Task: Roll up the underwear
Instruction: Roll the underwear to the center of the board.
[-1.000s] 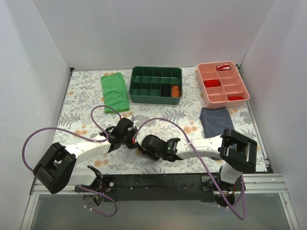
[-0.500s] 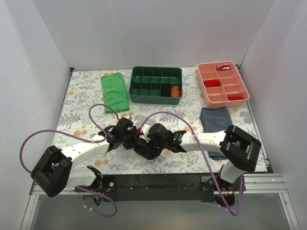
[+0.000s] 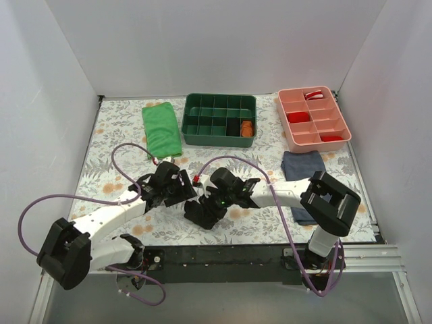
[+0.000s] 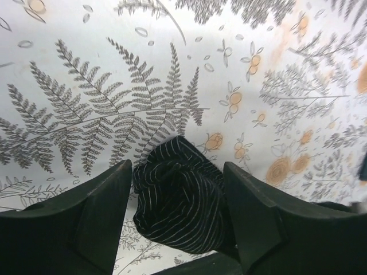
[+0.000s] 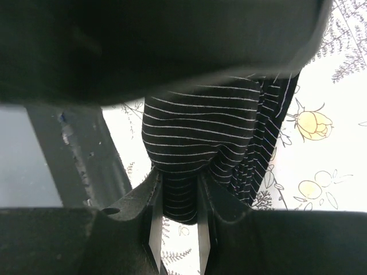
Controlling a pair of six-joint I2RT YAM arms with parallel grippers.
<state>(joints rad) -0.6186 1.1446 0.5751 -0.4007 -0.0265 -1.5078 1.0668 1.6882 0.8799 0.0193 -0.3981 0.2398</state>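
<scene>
The underwear (image 4: 179,201) is a bunched black roll with pale pinstripes, lying on the fern-print table cover (image 4: 114,69). In the left wrist view my left gripper (image 4: 176,172) stands open, its dark fingers (image 4: 106,215) on either side of the roll and apart from it. In the right wrist view my right gripper (image 5: 179,192) is shut on a fold of the underwear (image 5: 195,137), which bulges above the fingertips. From the top view the underwear (image 3: 201,213) sits near the front middle. There the left gripper (image 3: 179,192) is at its left and the right gripper (image 3: 213,201) is on it.
A green cloth (image 3: 161,129) lies at the back left. A green divided tray (image 3: 217,142) and a pink divided tray (image 3: 317,144) stand along the back. A navy folded garment (image 3: 304,169) lies at the right. Purple cables (image 3: 128,152) loop over both arms.
My left gripper has opened and let go of the underwear, drawing back a little to the left. The right gripper stays shut on the roll, and its wrist has turned.
</scene>
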